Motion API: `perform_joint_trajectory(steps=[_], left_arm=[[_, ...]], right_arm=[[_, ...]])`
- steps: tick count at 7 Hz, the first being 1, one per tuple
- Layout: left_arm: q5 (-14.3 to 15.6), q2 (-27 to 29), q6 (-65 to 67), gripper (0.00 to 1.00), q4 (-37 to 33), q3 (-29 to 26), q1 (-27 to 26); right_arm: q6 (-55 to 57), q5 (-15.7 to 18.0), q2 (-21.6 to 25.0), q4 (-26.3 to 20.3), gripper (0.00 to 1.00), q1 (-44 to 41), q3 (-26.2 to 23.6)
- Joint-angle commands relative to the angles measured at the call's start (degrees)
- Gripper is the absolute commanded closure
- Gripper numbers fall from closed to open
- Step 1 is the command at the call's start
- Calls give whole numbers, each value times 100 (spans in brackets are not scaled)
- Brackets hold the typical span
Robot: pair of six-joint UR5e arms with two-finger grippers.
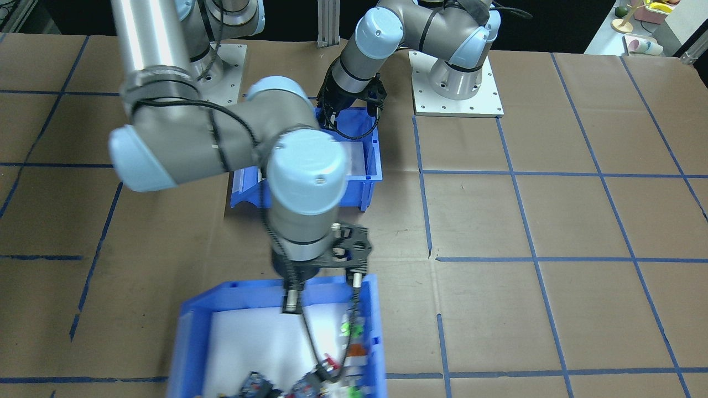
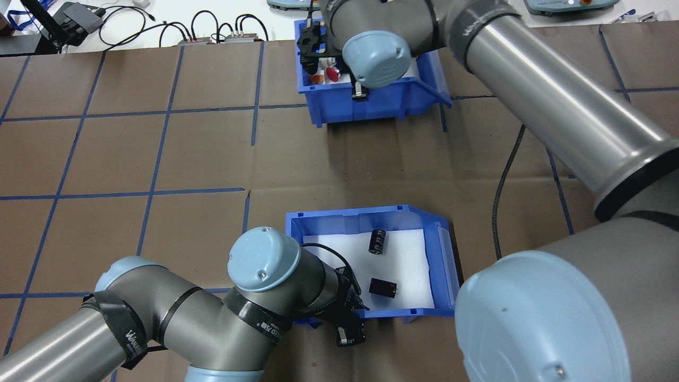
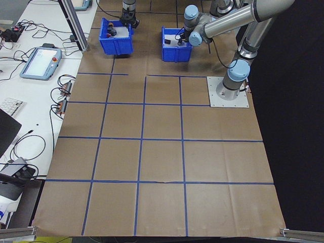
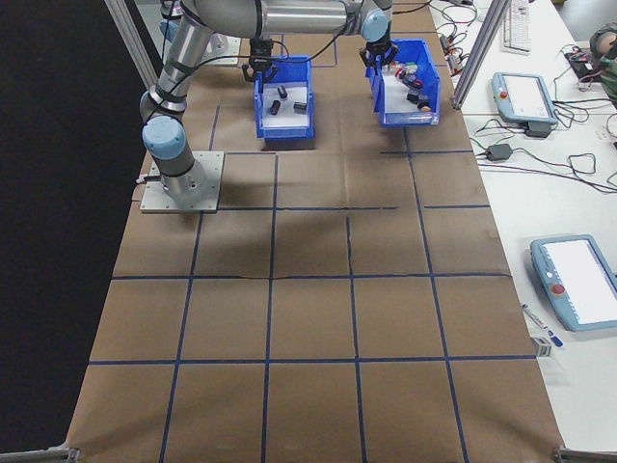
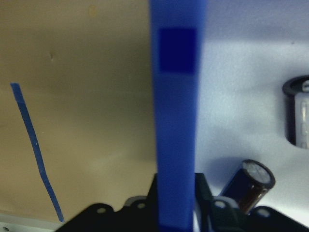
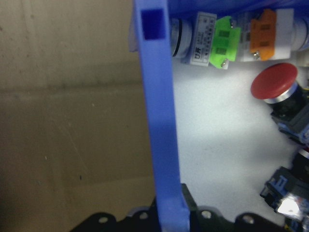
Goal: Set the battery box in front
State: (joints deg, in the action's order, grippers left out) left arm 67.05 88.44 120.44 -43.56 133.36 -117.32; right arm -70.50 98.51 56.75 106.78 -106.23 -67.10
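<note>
Wall of the battery box [image 2: 366, 215] runs straight between left gripper [image 5: 176, 200] jaws, apparently clamped on it. Box sits near robot's base, holding 3 dark cylinders [image 2: 377, 241]. Right gripper [image 6: 169, 208] likewise straddles the switch bin [image 2: 371, 101] wall.

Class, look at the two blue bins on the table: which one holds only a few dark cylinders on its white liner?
The battery box, nearer the robot, gripped at its wall by the left gripper. The other blue bin, farther out, holds colourful push-button switches.
</note>
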Motion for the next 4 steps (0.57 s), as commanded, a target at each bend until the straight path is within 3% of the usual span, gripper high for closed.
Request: perform_joint_trajectory(steps=[1,2,4], left_arm=[[149,-178,-133,100,-4,-20,51],[551,-335,-569,100,-13,15,103],[739,-739,-1307,100,-118,33,951]], right_arm=[[-776,10,327,-78,100,889,-83],[-1372,-16,467,-79,100,1502,-188],[-2638,-95,993,-53,100,2575,-888]])
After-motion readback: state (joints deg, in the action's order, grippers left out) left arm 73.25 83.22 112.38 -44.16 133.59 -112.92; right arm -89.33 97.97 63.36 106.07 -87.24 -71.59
